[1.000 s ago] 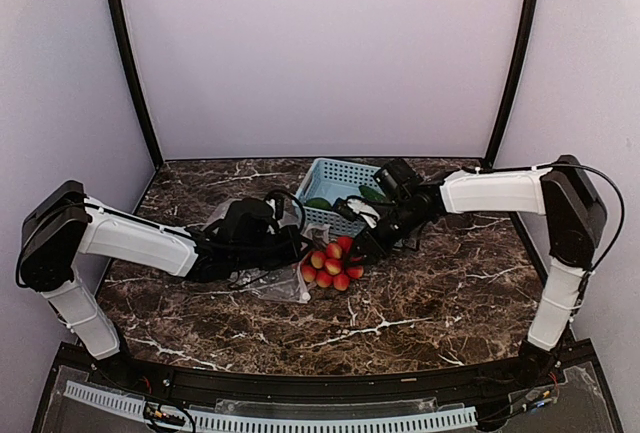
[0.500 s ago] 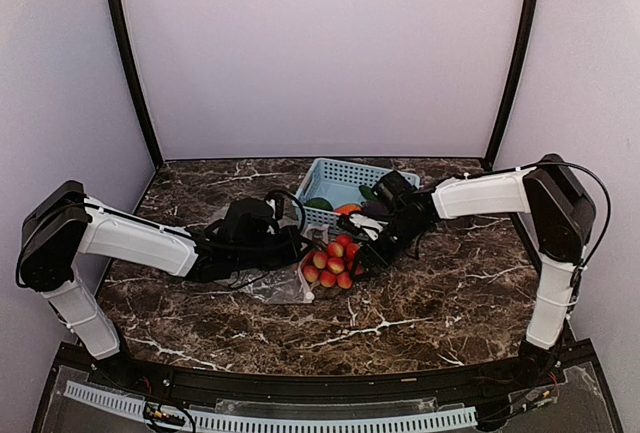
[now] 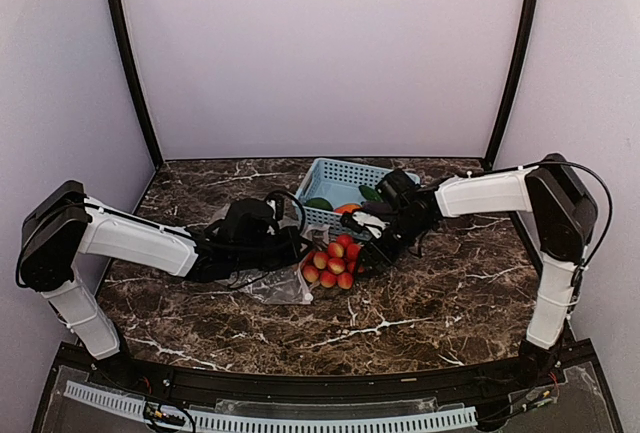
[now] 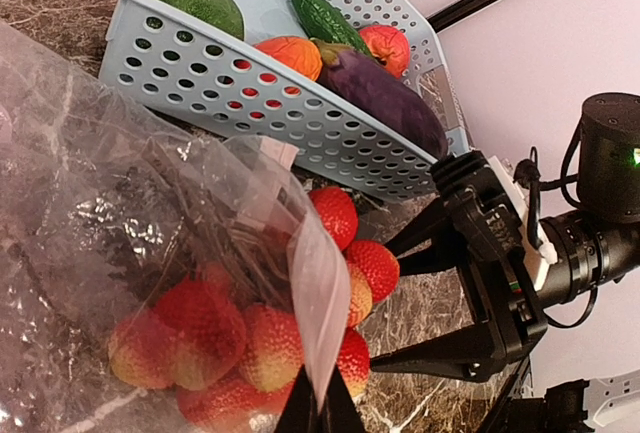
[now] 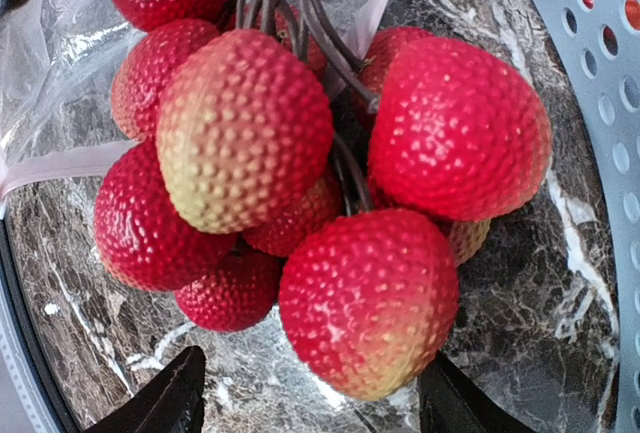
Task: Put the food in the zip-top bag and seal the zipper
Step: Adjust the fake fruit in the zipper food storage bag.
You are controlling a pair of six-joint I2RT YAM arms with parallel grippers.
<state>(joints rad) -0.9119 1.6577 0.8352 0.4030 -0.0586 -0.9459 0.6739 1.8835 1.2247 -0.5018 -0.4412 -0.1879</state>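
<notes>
Right gripper (image 4: 384, 311) advanced, straddling one ball cluster (image 5: 300, 183).

dark marble table (image 3: 420, 303), pale lilac walls (image 3: 320, 53)

"What colour is the bunch of balls (image 5: 300, 203)?"

"Red, fading to yellow on some, with a fine pimpled skin all over (rather like lychees)."

"And the bag (image 4: 120, 203)?"

"Clear, with a pale strip (image 5: 60, 168) along its edge."

"The basket (image 4: 200, 83)?"

"Light blue, pierced with rows of round holes. In it lie a green fruit (image 4: 200, 3), a dark green bumpy one (image 4: 325, 18), an orange one (image 4: 295, 55) and a purple eggplant (image 4: 385, 98)."

"The table (image 3: 430, 293)?"

"Dark brown marble, veined with white."
</notes>
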